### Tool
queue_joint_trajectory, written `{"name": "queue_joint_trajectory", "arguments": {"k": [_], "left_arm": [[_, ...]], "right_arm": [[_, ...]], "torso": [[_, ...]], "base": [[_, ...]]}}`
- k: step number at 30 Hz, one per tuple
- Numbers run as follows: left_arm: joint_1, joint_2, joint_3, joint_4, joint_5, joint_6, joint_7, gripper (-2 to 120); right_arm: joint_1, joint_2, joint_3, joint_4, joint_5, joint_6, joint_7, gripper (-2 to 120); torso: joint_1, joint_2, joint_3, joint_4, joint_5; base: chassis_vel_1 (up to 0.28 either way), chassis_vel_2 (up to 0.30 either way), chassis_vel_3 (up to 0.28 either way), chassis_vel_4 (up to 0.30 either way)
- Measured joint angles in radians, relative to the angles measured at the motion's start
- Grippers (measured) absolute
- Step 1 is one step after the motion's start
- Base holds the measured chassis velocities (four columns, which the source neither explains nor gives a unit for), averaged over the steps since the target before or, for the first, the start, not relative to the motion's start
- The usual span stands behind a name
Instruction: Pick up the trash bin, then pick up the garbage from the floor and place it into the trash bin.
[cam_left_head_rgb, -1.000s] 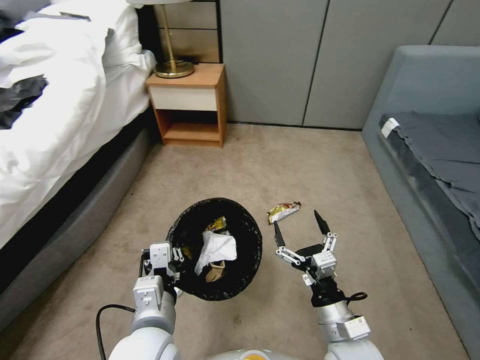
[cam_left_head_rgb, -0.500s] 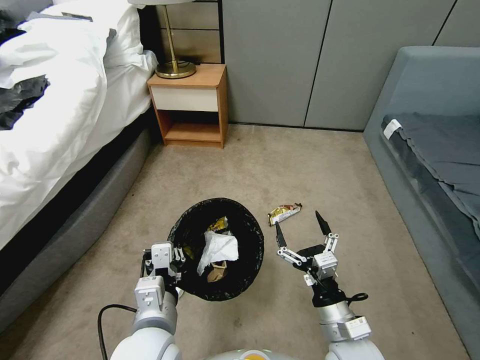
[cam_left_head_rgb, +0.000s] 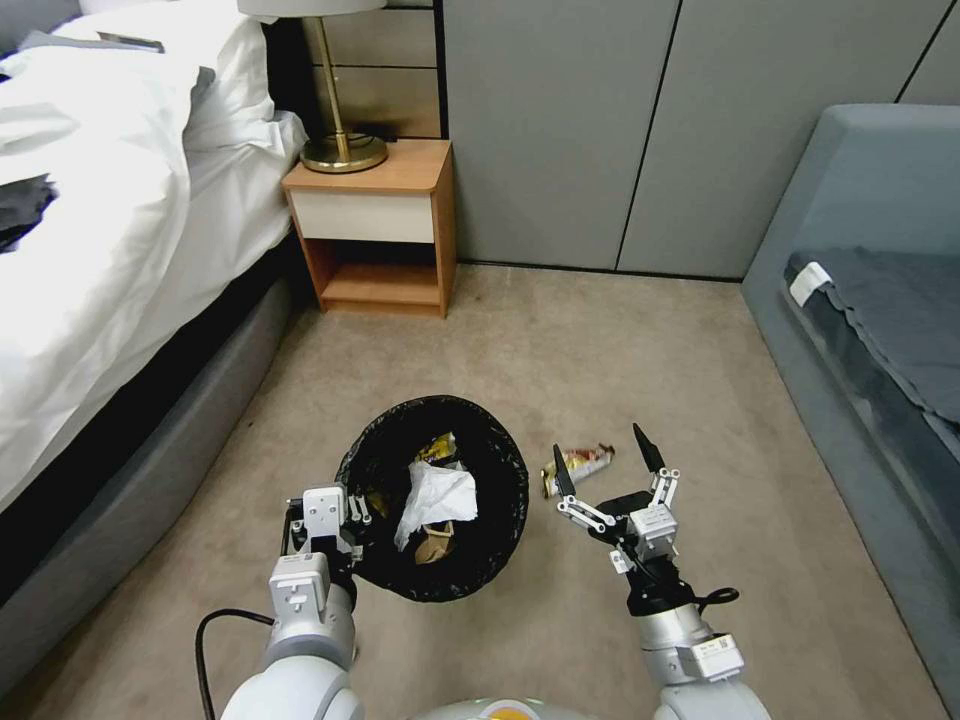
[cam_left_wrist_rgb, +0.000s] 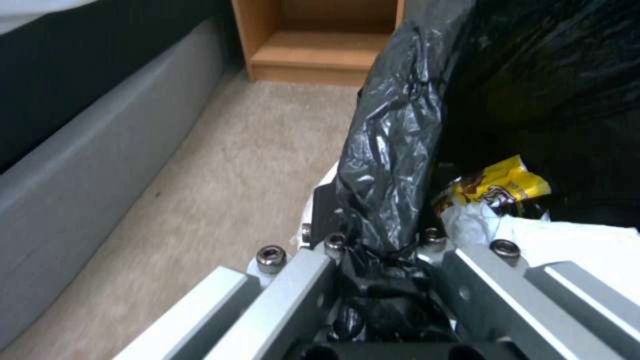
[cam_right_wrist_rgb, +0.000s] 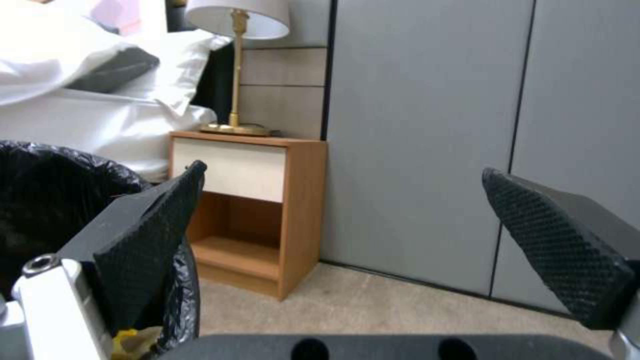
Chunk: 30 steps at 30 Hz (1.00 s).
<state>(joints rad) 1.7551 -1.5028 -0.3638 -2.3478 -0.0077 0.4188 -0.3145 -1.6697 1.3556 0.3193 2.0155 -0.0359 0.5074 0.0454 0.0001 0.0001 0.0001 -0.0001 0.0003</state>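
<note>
Left gripper (cam_left_head_rgb: 335, 520) is clamped on the bag-lined rim of the trash bin (cam_left_head_rgb: 480, 540), holding it off the floor (cam_left_head_rgb: 560, 340). Right gripper (cam_left_head_rgb: 605, 465) hangs with fingers spread wide, empty. A snack wrapper (cam_left_head_rgb: 580, 465) lies on the carpet just beyond its fingertips, beside the bin.

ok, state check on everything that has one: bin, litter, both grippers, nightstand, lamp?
trash bin: held off the floor by its rim, tilted, partly filled with litter.
left gripper: shut on the bin's bag-lined rim.
right gripper: open, empty, just short of the wrapper.
snack wrapper: lying on the carpet, not grasped.
nightstand: drawer shut, lower shelf bare.
lamp: upright, looks unlit.
</note>
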Motion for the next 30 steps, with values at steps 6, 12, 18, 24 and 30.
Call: {"name": "queue_joint_trajectory", "arguments": {"k": [6, 12, 18, 24, 30], "left_arm": [[0.001, 0.001, -0.001, 0.000, 0.001, 0.000, 0.000, 0], [-0.002, 0.000, 0.000, 0.000, 0.001, 0.000, -0.001, 0], [-0.006, 0.000, 0.000, 0.000, 0.001, 0.002, -0.001, 0], [-0.008, 0.001, -0.003, 0.001, 0.001, 0.002, -0.001, 0], [-0.009, 0.000, -0.003, 0.004, 0.001, 0.002, -0.001, 0]], "right_arm": [[0.008, 0.000, 0.000, -0.005, -0.001, 0.024, -0.013, 100], [0.010, 0.000, 0.001, -0.009, -0.007, 0.026, -0.018, 100], [0.022, -0.002, 0.003, -0.021, -0.003, 0.027, -0.022, 100], [0.026, -0.025, 0.016, -0.065, -0.002, -0.070, 0.009, 100], [0.021, -0.048, -0.035, -0.092, 0.103, -0.303, 0.110, 100]], "torso": [[0.000, 0.000, 0.000, 0.0001, 0.0000], [0.000, 0.000, 0.000, 0.0001, -0.0005], [0.000, 0.000, 0.000, 0.0000, -0.0002], [0.000, 0.000, 0.000, 0.0002, -0.0003], [0.000, 0.000, 0.000, -0.0001, -0.0003]], "base": [[-0.215, 0.210, 0.200, -0.199], [-0.014, 0.024, 0.027, -0.012], [0.027, -0.025, -0.029, 0.024], [0.000, 0.000, 0.000, 0.000], [0.000, 0.000, 0.000, 0.000]]}}
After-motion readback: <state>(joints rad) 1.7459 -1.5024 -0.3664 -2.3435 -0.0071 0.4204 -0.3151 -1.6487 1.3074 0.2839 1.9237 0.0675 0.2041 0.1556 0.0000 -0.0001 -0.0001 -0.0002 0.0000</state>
